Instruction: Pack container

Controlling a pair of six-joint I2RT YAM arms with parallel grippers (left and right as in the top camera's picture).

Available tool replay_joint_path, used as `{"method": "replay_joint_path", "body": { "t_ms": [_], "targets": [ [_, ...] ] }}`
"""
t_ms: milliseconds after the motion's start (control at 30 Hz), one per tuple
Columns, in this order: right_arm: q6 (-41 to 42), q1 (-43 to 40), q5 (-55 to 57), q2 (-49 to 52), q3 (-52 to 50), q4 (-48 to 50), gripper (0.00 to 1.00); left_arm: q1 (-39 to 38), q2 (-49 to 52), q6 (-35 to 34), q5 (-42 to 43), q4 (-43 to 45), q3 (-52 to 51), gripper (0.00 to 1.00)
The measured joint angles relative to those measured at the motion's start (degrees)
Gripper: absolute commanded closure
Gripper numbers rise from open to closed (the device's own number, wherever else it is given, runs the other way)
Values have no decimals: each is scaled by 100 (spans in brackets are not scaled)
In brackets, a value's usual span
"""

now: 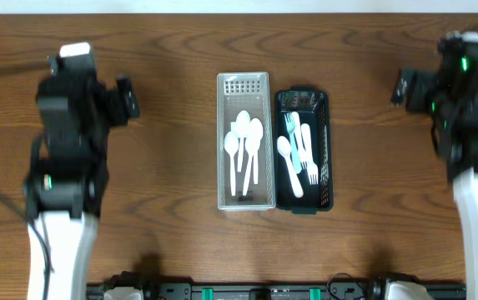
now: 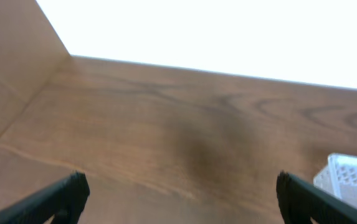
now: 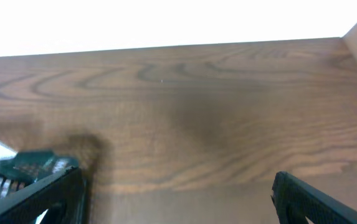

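Note:
A clear plastic container (image 1: 222, 142) stands at the table's middle with several white spoons (image 1: 244, 143) in it. Right beside it stands a dark green container (image 1: 326, 150) holding white and light blue forks (image 1: 299, 154). My left gripper (image 2: 178, 199) is open and empty over bare wood at the far left, with a corner of the clear container (image 2: 352, 177) at its right. My right gripper (image 3: 178, 196) is open and empty at the far right, with an end of the dark container (image 3: 25, 171) at its left. Both arms (image 1: 76, 100) (image 1: 460, 83) are raised away from the containers.
The wooden table (image 1: 163, 125) extends on both sides of the two containers. A bright white band lies beyond the table's far edge in both wrist views. A black rail runs along the front edge (image 1: 264, 292).

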Motion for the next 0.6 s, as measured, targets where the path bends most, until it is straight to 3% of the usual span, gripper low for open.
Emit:
{"method": "replay_joint_path", "body": {
  "t_ms": [167,267,400,600],
  "targets": [
    [-2,214,28,-1744,-1862,656,1,0,-1663,2,0,1016,-2068,2],
    [-2,219,223,-2367,-2929,1648,1,0,-2555,0,0,1657,-3217,2],
    [0,221,387,-2505,-3886,2483,1,0,-3340,0,0,2026,-4225,2],
    [-2,221,385,-2223,-4463,1917,1,0,-3740,0,0,1893,-4769,2]
  ]
}}
